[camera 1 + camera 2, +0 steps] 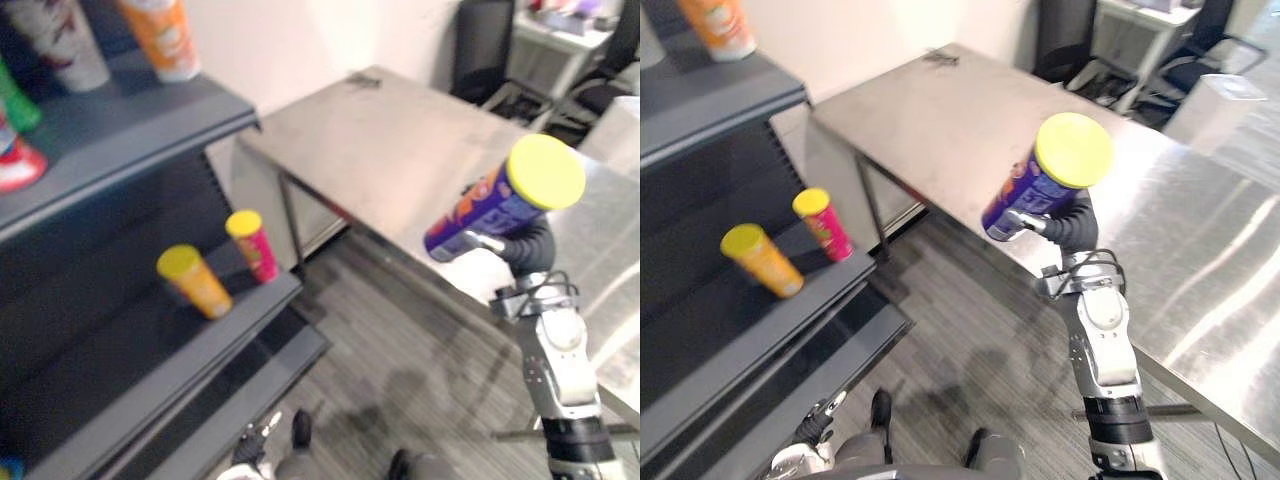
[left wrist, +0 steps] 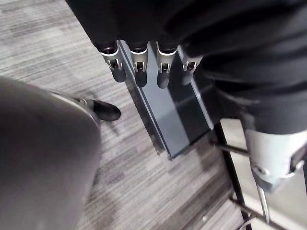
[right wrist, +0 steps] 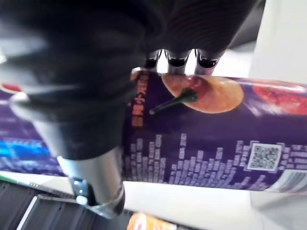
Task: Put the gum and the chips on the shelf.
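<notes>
Between the curled fingers (image 3: 177,60) and thumb of the right hand (image 1: 1072,230) sits the purple chips can (image 1: 1032,190), clamped and tilted, its yellow lid up and its base slanting down toward the shelf (image 1: 200,345). That shelf, well beyond the fingertips, holds an orange can (image 1: 195,282) and a pink can (image 1: 254,245). The left hand (image 2: 139,67) hangs with its fingers straight.

I take this for a test room in an office, dressed up with a bit of shop. At nine o'clock stands a dark shelf (image 1: 120,130) with snack cans on its boards: an orange can (image 1: 195,282) and a pink can (image 1: 253,245), both with yellow lids, on the lower board, and another orange can (image 1: 165,38) on the board above. From twelve round to three o'clock runs a steel table (image 1: 400,150) on thin legs. Past it, at one o'clock, black office chairs (image 1: 483,45) stand by a white desk (image 1: 560,35). A plain white wall (image 1: 300,40) closes twelve o'clock, and grey carpet (image 1: 400,350) covers the floor at six.
</notes>
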{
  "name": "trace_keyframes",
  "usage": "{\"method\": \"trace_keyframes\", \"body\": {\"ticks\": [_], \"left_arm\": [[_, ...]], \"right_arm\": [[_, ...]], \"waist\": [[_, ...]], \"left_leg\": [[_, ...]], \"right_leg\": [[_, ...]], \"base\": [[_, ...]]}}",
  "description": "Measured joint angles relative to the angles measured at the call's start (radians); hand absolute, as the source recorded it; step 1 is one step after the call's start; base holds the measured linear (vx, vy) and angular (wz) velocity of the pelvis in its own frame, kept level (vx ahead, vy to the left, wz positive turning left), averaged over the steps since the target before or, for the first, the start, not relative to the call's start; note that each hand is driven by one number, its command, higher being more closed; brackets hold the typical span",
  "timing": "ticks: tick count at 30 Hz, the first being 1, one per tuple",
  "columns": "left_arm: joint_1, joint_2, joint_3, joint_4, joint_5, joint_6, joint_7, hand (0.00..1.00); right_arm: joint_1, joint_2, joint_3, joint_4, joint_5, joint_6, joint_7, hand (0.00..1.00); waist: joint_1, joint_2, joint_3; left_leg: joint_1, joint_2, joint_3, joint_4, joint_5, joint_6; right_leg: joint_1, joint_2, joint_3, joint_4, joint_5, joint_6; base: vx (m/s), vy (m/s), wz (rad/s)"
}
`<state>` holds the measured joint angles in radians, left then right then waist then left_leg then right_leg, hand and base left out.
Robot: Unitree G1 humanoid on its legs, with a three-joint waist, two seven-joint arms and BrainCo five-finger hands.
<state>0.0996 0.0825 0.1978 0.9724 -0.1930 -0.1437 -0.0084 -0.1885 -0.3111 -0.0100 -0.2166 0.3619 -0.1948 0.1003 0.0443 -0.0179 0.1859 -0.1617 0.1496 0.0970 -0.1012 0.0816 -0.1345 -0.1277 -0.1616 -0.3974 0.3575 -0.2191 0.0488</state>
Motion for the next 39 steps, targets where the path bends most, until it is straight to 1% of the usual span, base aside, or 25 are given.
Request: {"method": "trace_keyframes", "body": {"ticks": [1, 2, 3, 4, 5, 6, 7, 8, 9, 10, 12, 13, 14, 15, 16, 18, 19, 21, 23, 25, 27, 28, 34, 38, 39], "left_arm": [[-0.003, 0.006, 0.002, 0.002, 0.000, 0.000, 0.000, 0.00], [-0.012, 0.008, 0.010, 0.003, 0.000, -0.001, -0.001, 0.00], [-0.013, 0.006, 0.027, 0.010, 0.001, 0.000, 0.000, 0.00], [-0.004, 0.002, 0.032, 0.012, 0.001, 0.000, 0.000, 0.00], [0.009, -0.003, 0.031, 0.011, 0.000, 0.001, 0.000, 0.00], [0.014, -0.002, 0.023, 0.008, 0.000, 0.000, -0.001, 0.00], [0.005, 0.001, 0.037, 0.014, 0.000, 0.002, -0.001, 0.00], [0.012, 0.003, 0.041, 0.021, 0.000, 0.003, -0.001, 0.00], [0.045, 0.004, 0.047, 0.024, 0.000, 0.004, -0.002, 0.00], [0.054, 0.002, 0.047, 0.024, 0.000, 0.005, -0.003, 0.00], [0.070, -0.002, 0.046, 0.025, 0.001, 0.014, -0.014, 0.00], [0.073, -0.002, 0.049, 0.025, 0.002, 0.018, -0.016, 0.00], [0.070, -0.002, 0.050, 0.025, 0.002, 0.018, -0.016, 0.00], [0.062, -0.002, 0.051, 0.025, 0.003, 0.020, -0.016, 0.00], [0.051, 0.004, 0.062, 0.027, 0.010, 0.021, -0.015, 0.00], [0.042, 0.012, 0.084, 0.027, 0.018, 0.022, -0.007, 0.00], [0.042, 0.012, 0.084, 0.026, 0.018, 0.022, -0.004, 0.00], [0.030, 0.017, 0.084, 0.025, 0.017, 0.021, 0.004, 0.00], [0.019, 0.035, 0.085, 0.025, 0.013, 0.020, 0.006, 0.00], [0.020, 0.040, 0.107, 0.025, 0.010, 0.019, 0.006, 0.00], [0.021, 0.038, 0.124, 0.025, 0.009, 0.019, 0.006, 0.00], [0.022, 0.038, 0.124, 0.025, 0.008, 0.019, 0.005, 0.00], [0.021, 0.023, 0.123, 0.022, 0.011, 0.019, -0.005, 0.00], [0.020, 0.005, 0.123, 0.017, 0.009, 0.018, -0.016, 0.00], [0.021, -0.001, 0.123, 0.010, 0.008, 0.016, -0.018, 0.00]], "right_arm": [[0.000, 0.001, -0.003, 0.000, 0.000, 0.000, -0.001, 1.00], [-0.010, 0.000, -0.032, 0.000, -0.001, 0.000, -0.005, 1.00], [-0.016, 0.001, -0.063, 0.000, -0.001, 0.000, -0.016, 1.00], [-0.016, 0.001, -0.075, 0.000, -0.001, -0.001, -0.027, 1.00], [-0.013, 0.002, -0.108, -0.001, -0.001, -0.006, -0.038, 1.00], [-0.009, 0.005, -0.133, 0.000, -0.001, -0.007, -0.049, 1.00], [-0.013, 0.011, -0.170, 0.001, -0.002, -0.007, -0.053, 1.00], [-0.012, 0.021, -0.173, 0.003, -0.002, -0.007, -0.055, 1.00], [0.001, 0.030, -0.172, 0.001, -0.002, -0.008, -0.055, 1.00], [0.007, 0.029, -0.174, 0.000, -0.003, -0.008, -0.055, 1.00], [0.019, 0.028, -0.195, -0.004, -0.003, -0.008, -0.058, 1.00], [0.020, 0.027, -0.218, -0.004, -0.003, -0.008, -0.065, 1.00], [0.021, 0.027, -0.229, -0.003, -0.008, -0.008, -0.072, 1.00], [0.021, 0.028, -0.254, -0.003, -0.009, -0.008, -0.076, 1.00], [0.022, 0.039, -0.270, -0.003, -0.011, -0.008, -0.089, 1.00], [0.023, 0.067, -0.282, -0.005, -0.015, -0.005, -0.105, 1.00], [0.023, 0.067, -0.283, -0.005, -0.019, -0.006, -0.107, 1.00], [0.015, 0.069, -0.292, -0.007, -0.060, -0.013, -0.127, 1.00], [0.013, 0.084, -0.293, -0.005, -0.086, -0.013, -0.145, 1.00], [0.015, 0.091, -0.293, -0.004, -0.089, -0.013, -0.147, 1.00], [0.015, 0.091, -0.294, -0.004, -0.089, -0.013, -0.150, 1.00], [0.015, 0.091, -0.294, -0.004, -0.089, -0.013, -0.150, 1.00], [0.036, 0.091, -0.294, -0.003, -0.089, -0.013, -0.134, 1.00], [0.037, 0.091, -0.282, 0.012, -0.089, -0.013, -0.134, 1.00], [0.030, 0.091, -0.261, 0.037, -0.089, -0.013, -0.134, 1.00]], "waist": [[0.000, -0.010, 0.004], [-0.005, -0.018, 0.012], [-0.007, -0.001, 0.012], [-0.007, 0.012, 0.008], [-0.017, 0.041, 0.013], [-0.017, 0.031, 0.010], [-0.011, 0.018, 0.014], [-0.011, 0.014, 0.017], [-0.017, 0.004, 0.020], [-0.017, 0.001, 0.022], [-0.020, 0.017, 0.013], [-0.023, 0.023, 0.011], [-0.024, 0.027, 0.011], [-0.027, 0.042, 0.005], [-0.027, 0.030, 0.014], [-0.017, -0.006, 0.035], [-0.015, -0.012, 0.035], [-0.010, -0.017, 0.045], [0.002, -0.015, 0.059], [0.017, -0.016, 0.065], [0.021, -0.015, 0.069], [0.021, -0.015, 0.069], [0.012, -0.016, 0.076], [0.012, -0.016, 0.076], [0.014, -0.021, 0.078]], "left_leg": [[-0.012, 0.004, 0.046, 0.010, -0.042, 0.023], [-0.065, 0.007, 0.152, 0.129, -0.044, 0.117], [-0.092, 0.032, 0.235, 0.316, -0.027, 0.167], [-0.088, 0.048, 0.263, 0.383, -0.041, 0.170], [-0.095, 0.034, 0.274, 0.361, -0.018, 0.168], [-0.091, -0.002, 0.255, 0.286, 0.058, 0.178], [-0.063, -0.025, 0.260, 0.216, 0.093, 0.180], [-0.062, -0.009, 0.289, 0.306, 0.005, 0.199], [-0.034, 0.023, 0.316, 0.421, -0.090, 0.180], [-0.013, 0.038, 0.324, 0.447, -0.115, 0.158], [0.047, 0.078, 0.321, 0.451, -0.156, 0.099], [0.060, 0.088, 0.323, 0.419, -0.169, 0.077], [0.066, 0.090, 0.325, 0.392, -0.171, 0.062], [0.072, 0.082, 0.327, 0.318, -0.182, 0.035], [0.075, 0.063, 0.336, 0.269, -0.194, 0.024], [0.067, 0.028, 0.327, 0.281, -0.190, 0.039], [0.059, 0.018, 0.325, 0.291, -0.196, 0.049], [0.018, 0.001, 0.317, 0.358, -0.224, 0.091], [0.007, 0.001, 0.324, 0.383, -0.245, 0.103], [0.009, 0.000, 0.340, 0.384, -0.255, 0.102], [0.010, -0.002, 0.355, 0.379, -0.264, 0.097], [0.010, -0.003, 0.359, 0.374, -0.262, 0.096], [0.043, -0.015, 0.359, 0.268, -0.196, 0.096], [0.043, -0.011, 0.353, 0.261, -0.185, 0.093], [0.040, -0.008, 0.352, 0.269, -0.185, 0.093]], "right_leg": [[0.005, -0.019, -0.030, -0.023, 0.005, -0.014], [0.013, -0.054, -0.105, -0.027, 0.009, -0.026], [0.017, -0.076, -0.166, 0.000, 0.005, -0.032], [0.023, -0.078, -0.198, 0.020, -0.002, -0.036], [0.037, -0.076, -0.260, 0.056, -0.017, -0.040], [0.038, -0.089, -0.275, 0.040, -0.025, -0.041], [0.057, -0.118, -0.365, -0.009, -0.007, -0.045], [0.066, -0.129, -0.390, -0.006, -0.007, -0.045], [0.088, -0.147, -0.441, -0.004, -0.006, -0.044], [0.098, -0.155, -0.463, -0.003, -0.004, -0.042], [0.096, -0.174, -0.529, -0.001, 0.011, -0.034], [0.079, -0.185, -0.558, 0.001, 0.020, -0.028], [0.071, -0.191, -0.573, 0.003, 0.028, -0.026], [0.049, -0.201, -0.596, 0.009, 0.048, -0.024], [0.039, -0.218, -0.614, 0.014, 0.072, -0.021], [0.045, -0.249, -0.616, 0.010, 0.110, -0.015], [0.044, -0.260, -0.615, 0.009, 0.121, -0.013], [0.043, -0.275, -0.599, -0.012, 0.164, 0.000], [0.041, -0.265, -0.572, -0.043, 0.194, 0.006], [0.029, -0.252, -0.531, -0.076, 0.219, 0.009], [0.016, -0.238, -0.496, -0.103, 0.229, 0.014], [0.010, -0.234, -0.485, -0.109, 0.234, 0.009], [0.008, -0.211, -0.476, -0.123, 0.230, 0.003], [0.008, -0.200, -0.476, -0.130, 0.229, 0.002], [0.008, -0.200, -0.476, -0.130, 0.229, 0.002]], "base": [[-0.12, -0.085, 1.47], [-0.08, -0.092, 1.60], [-0.09, -0.093, 1.54], [-0.06, -0.147, 1.62], [-0.11, -0.098, 1.49], [-0.15, -0.052, 2.04], [-0.19, -0.045, 1.56], [-0.18, -0.087, 1.64], [-0.16, -0.113, 1.07], [-0.14, -0.055, 1.10], [-0.19, 0.116, 1.02], [-0.20, 0.196, 0.97], [-0.16, 0.224, 0.84], [-0.14, 0.260, 0.66], [-0.13, 0.266, 0.56], [-0.09, 0.234, 0.32], [-0.08, 0.256, 0.28], [-0.07, 0.252, 0.21], [-0.10, 0.216, -0.07], [-0.10, 0.163, -0.30], [-0.07, 0.103, -0.26], [-0.03, 0.067, -0.16], [0.04, 0.018, -0.01], [0.11, 0.022, 0.07], [0.14, 0.057, 0.12]]}}
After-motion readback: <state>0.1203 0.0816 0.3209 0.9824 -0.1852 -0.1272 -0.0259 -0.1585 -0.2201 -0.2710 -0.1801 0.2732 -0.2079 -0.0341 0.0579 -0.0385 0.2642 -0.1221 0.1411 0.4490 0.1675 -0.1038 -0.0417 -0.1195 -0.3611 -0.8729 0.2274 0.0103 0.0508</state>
